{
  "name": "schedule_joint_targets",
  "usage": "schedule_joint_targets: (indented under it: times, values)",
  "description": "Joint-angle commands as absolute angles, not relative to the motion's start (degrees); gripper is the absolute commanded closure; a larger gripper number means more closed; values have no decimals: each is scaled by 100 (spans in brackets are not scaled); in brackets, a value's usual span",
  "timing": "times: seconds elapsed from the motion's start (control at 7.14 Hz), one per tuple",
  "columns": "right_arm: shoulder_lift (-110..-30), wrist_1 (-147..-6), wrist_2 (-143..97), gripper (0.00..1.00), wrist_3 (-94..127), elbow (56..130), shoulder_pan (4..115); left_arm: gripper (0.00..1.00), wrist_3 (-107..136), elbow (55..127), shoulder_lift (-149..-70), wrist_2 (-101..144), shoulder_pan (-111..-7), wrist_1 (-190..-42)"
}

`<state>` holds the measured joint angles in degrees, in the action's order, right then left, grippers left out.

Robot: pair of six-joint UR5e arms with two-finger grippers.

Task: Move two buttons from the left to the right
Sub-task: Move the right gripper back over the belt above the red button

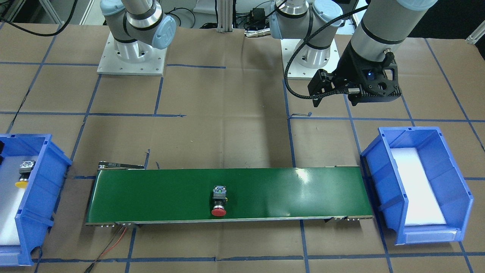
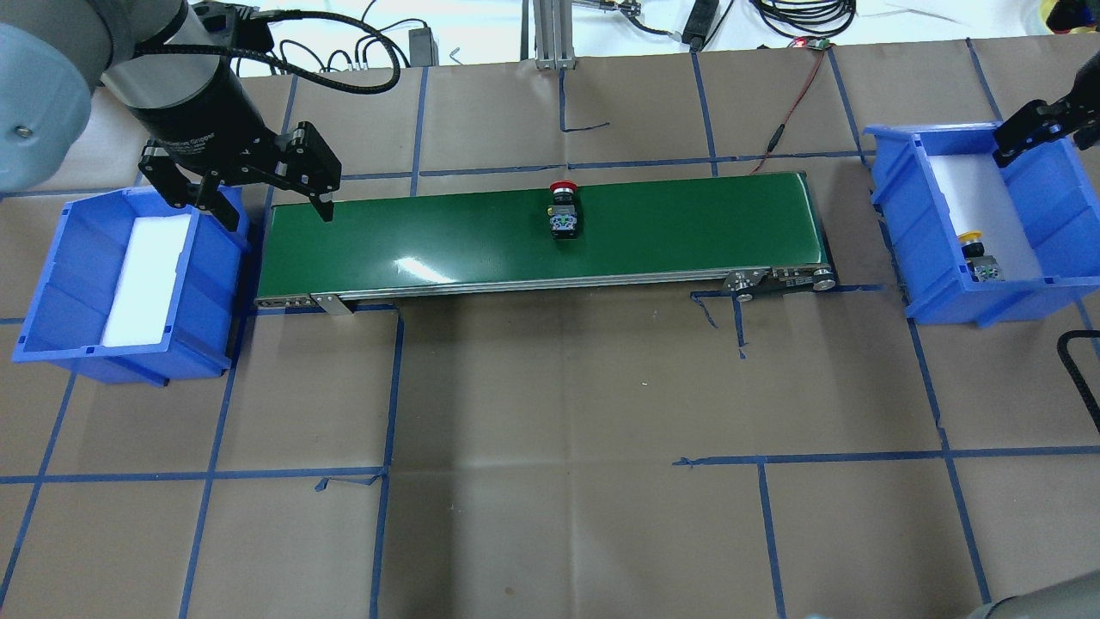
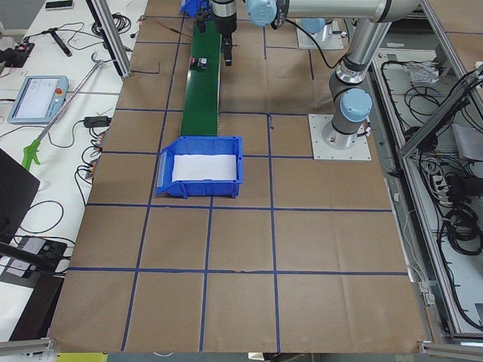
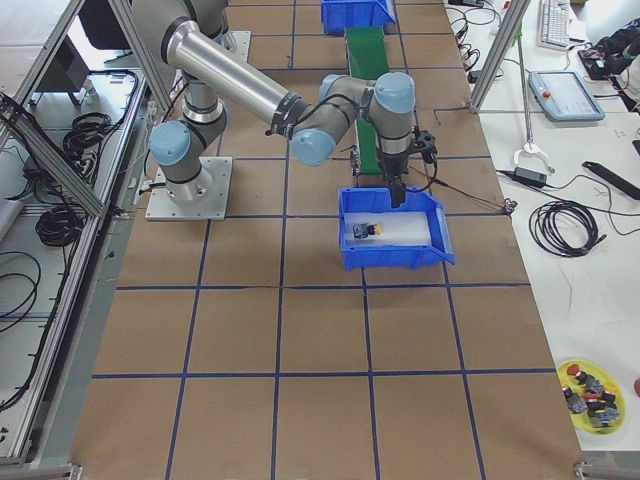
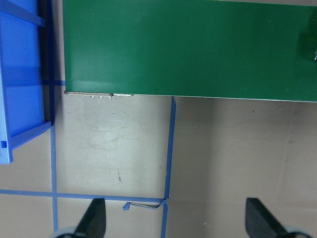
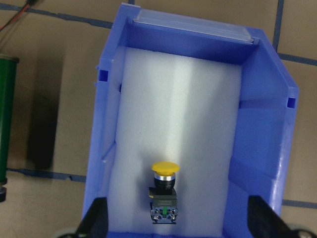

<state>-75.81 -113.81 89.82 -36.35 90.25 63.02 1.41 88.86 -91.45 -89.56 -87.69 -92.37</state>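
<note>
Left arm reaches down over the conveyor belt point(image 2: 687, 228) end, left gripper point(image 2: 275, 202) spread, empty. Right gripper point(image 6: 178, 227) hangs released above blue bin point(image 6: 260, 119). Red button point(image 2: 563, 211) lies on belt, well apart from left gripper. Yellow button point(image 6: 164, 191) in bin, directly beneath right gripper.

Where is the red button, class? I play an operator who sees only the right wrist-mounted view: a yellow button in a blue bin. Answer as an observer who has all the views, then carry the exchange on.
Observer: The red button lies on its side on the green belt, about midway along it.
Operator: Does the left claw hold anything?
Observer: No. The left claw hangs open above the table, near the belt's end beside the left bin.
</note>
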Motion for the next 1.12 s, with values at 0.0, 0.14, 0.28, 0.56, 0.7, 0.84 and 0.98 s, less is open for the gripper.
schedule_joint_targets:
  times: [0.0,0.14,0.28,0.56,0.7,0.84,0.98]
  values:
    - [-7637,-11110,9061,0,-2687,8807,6975,0,141,8886,-9132,-8956,-8771,-9237]
    - [-7733,-10901,9035,0,-1959,8798,7353,0,141,8894,-9132,-8956,-8771,-9237]
    - [-7752,-10759,8983,0,-1377,8815,7696,0,141,8886,-9132,-8956,-8763,-9237]
    - [-7857,-10793,9052,0,-201,8859,8608,0,141,8895,-9123,-8956,-8771,-9237]
    - [-7857,-10784,9044,0,511,8851,8944,0,141,8895,-9132,-8947,-8771,-9237]
    - [-7857,-10775,9053,0,849,8851,9156,0,141,8895,-9132,-8947,-8763,-9237]
    - [-7831,-10767,9044,0,853,8859,9176,0,141,8895,-9132,-8947,-8763,-9237]
